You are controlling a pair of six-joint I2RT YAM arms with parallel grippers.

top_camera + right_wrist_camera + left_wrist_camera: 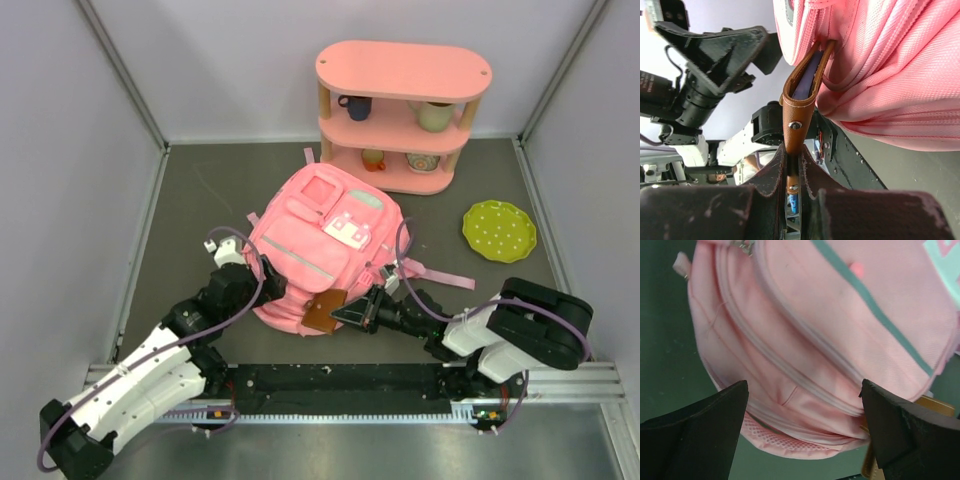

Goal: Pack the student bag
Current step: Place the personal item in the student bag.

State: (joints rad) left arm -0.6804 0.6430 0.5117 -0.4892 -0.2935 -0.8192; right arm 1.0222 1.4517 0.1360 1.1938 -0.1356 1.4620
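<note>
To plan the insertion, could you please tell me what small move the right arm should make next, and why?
Probably push the brown leather case a little deeper into the student bag. The right gripper is shut on the case's near end. Only its far tip sits under the pink fabric, and most of it is outside. The left gripper stands open beside the bag, holding nothing.

**White-and-Black Arms, Mauve Cables**

The left arm (pixel 140 385), lower left, and the right arm (pixel 535 325), lower right, wear white shells over black joints. A mauve cable (pixel 228 231) loops along each. The left gripper (pixel 804 390) has matte black, wedge-shaped fingers (pixel 695 440).
</note>
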